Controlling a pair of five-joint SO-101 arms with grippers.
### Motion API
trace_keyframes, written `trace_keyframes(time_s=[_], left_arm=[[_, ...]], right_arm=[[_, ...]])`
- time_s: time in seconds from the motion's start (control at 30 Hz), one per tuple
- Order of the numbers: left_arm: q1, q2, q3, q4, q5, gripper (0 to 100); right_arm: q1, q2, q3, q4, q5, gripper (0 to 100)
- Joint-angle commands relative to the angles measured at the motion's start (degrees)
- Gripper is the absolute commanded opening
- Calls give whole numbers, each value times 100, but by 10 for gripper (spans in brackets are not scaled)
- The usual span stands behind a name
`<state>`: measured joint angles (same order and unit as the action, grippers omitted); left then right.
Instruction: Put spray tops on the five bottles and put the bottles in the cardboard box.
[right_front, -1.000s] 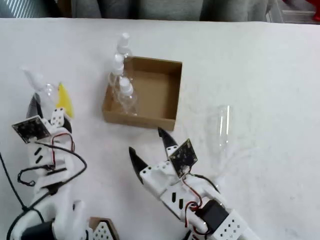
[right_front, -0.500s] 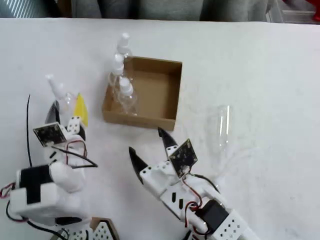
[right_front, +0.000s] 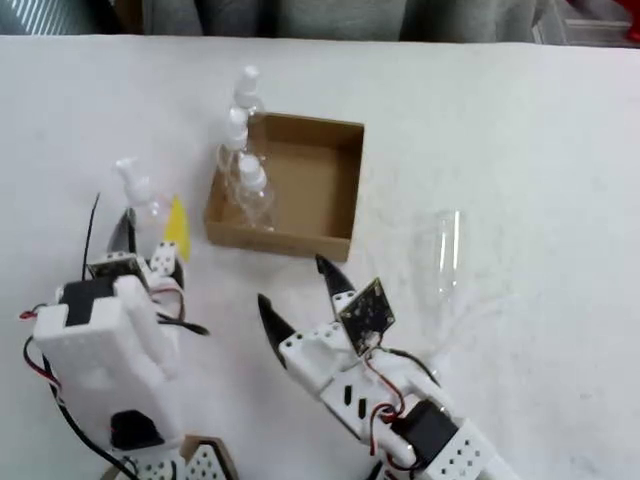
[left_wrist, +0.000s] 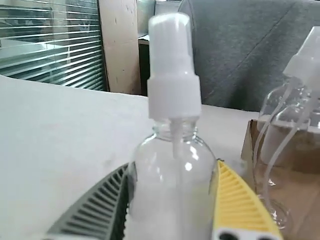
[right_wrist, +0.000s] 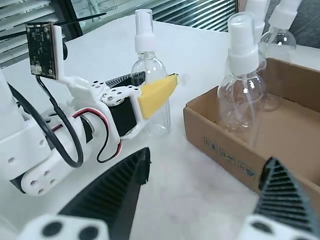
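Observation:
My left gripper (right_front: 150, 232) is shut on a clear bottle (right_front: 142, 199) with a white spray top, held upright just left of the cardboard box (right_front: 322, 170). In the left wrist view the bottle (left_wrist: 170, 165) stands between the grey and yellow fingers (left_wrist: 239, 205). The right wrist view shows this bottle (right_wrist: 148, 70) with its base at or near the table. Three capped bottles (right_front: 251, 188) stand along the box's left wall. An uncapped clear bottle (right_front: 447, 250) lies on its side right of the box. My right gripper (right_front: 292, 281) is open in front of the box, holding nothing.
The white table (right_front: 520, 130) is bare behind the box. The box's near wall (right_wrist: 235, 150) lies close ahead of my right gripper (right_wrist: 209, 161). A brown piece (right_front: 205, 455) sits at the front edge by the left arm's base.
My left arm has carried the capped bottle rightward and nearer, from the far left to just beside the box. The right arm has not moved.

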<state>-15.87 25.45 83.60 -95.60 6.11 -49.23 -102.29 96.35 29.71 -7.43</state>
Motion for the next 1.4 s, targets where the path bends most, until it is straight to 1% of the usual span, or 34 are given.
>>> trace_keyframes(time_s=[0.0, 0.2, 0.33, 0.57, 0.73, 0.83, 0.9, 1.2, 1.27, 1.37], left_arm=[[145, -4, -132, -185, -264, 113], [189, -4, -123, -185, -308, 114], [198, -4, -79, -193, -563, 120], [154, 4, -53, -202, -378, 234], [154, -40, 211, -220, -396, 238], [154, -48, 466, -440, -431, 241], [145, -48, 563, -448, -431, 242], [101, -48, 607, -484, -589, 243], [92, -48, 615, -501, -563, 272], [92, -48, 668, -510, -545, 354]], right_arm=[[13, -48, 53, 40, 123, 321], [13, -48, 53, 40, 123, 321], [13, -48, 53, 40, 123, 321], [13, -40, 53, 40, 123, 321], [13, -22, 53, 40, 123, 321], [13, -22, 53, 40, 123, 321], [13, -22, 53, 40, 123, 321], [40, -13, 53, 40, 123, 321], [40, -13, 53, 40, 123, 321], [40, -13, 53, 40, 123, 321]])
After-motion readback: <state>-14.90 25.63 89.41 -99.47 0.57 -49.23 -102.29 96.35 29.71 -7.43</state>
